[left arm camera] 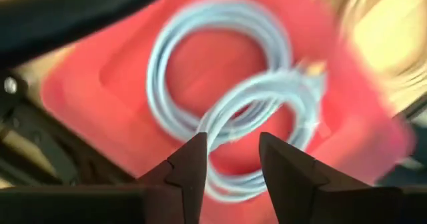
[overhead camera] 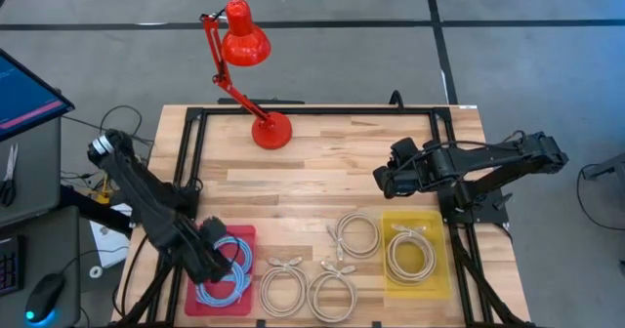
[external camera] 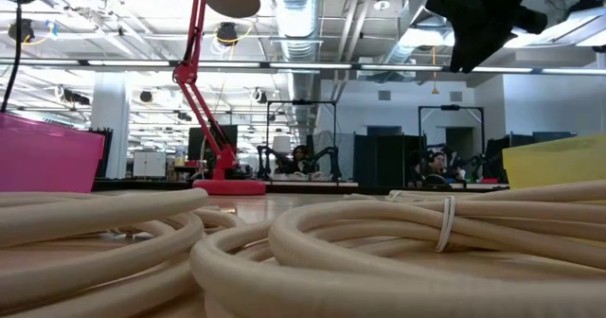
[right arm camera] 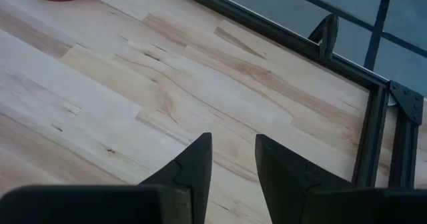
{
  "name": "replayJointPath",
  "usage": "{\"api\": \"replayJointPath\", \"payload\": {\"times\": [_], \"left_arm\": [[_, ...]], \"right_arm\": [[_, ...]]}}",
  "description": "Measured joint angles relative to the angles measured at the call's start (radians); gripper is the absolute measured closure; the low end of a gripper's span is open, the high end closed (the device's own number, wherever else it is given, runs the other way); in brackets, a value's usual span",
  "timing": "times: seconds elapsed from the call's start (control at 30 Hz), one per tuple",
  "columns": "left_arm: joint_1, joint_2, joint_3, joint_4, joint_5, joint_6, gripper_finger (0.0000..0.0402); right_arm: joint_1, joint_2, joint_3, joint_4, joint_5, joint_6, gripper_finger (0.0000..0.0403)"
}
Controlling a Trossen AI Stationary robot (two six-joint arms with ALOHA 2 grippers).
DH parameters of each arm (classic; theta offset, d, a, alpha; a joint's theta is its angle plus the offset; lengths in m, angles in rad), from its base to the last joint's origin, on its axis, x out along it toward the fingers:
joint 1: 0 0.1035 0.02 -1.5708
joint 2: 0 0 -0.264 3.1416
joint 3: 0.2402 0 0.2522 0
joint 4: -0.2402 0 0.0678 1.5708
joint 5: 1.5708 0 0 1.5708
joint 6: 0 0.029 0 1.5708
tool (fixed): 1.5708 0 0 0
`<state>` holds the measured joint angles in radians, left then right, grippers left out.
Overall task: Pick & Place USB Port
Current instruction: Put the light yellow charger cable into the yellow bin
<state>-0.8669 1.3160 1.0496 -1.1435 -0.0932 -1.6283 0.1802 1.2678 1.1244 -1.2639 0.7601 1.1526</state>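
Left gripper (overhead camera: 217, 260), fingers slightly parted and empty over the blue cables (left arm camera: 230, 111) in the red tray (overhead camera: 195, 294), should lift away and leave them there, while the right gripper (overhead camera: 383, 182) hangs narrowly parted above bare wood.

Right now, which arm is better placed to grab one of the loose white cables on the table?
Right, probably. Its end effector hangs open and empty over bare wood near the white cables. The left end effector sits over the blue cables in the red tray.
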Motion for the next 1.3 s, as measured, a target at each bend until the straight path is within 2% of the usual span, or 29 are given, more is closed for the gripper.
{"api": "replayJointPath", "payload": {"times": [0.13,0.33,0.47,0.7,0.87,1.0,1.17,1.3], "left_arm": [[0.061,-0.076,0.0,0.002,-0.123,0.004,0.0275],[0.168,-0.12,0.0,0.082,-0.242,0.144,0.0285],[0.245,-0.119,0.0,0.178,-0.251,0.275,0.0286],[0.356,-0.119,0.0,0.351,-0.251,0.491,0.0286],[0.422,-0.119,0.0,0.411,-0.251,0.566,0.0286],[0.453,-0.118,0.0,0.429,-0.252,0.608,0.0286],[0.48,-0.118,0.001,0.44,-0.252,0.612,0.0286],[0.491,-0.118,0.001,0.446,-0.251,0.612,0.0286]], "right_arm": [[0.0,0.0,0.0,0.0,0.0,0.0,0.0295],[0.003,0.0,0.0,0.0,-0.035,-0.015,0.0295],[0.003,0.0,0.0,0.021,-0.147,-0.125,0.0295],[0.003,0.0,0.0,0.133,-0.478,-0.32,0.0295],[0.002,0.015,0.0,0.212,-0.497,-0.361,0.0291],[0.003,0.059,0.0,0.237,-0.53,-0.519,0.027],[0.015,0.151,0.0,0.282,-0.58,-0.733,0.022],[0.025,0.233,0.0,0.311,-0.623,-0.819,0.0184]]}}
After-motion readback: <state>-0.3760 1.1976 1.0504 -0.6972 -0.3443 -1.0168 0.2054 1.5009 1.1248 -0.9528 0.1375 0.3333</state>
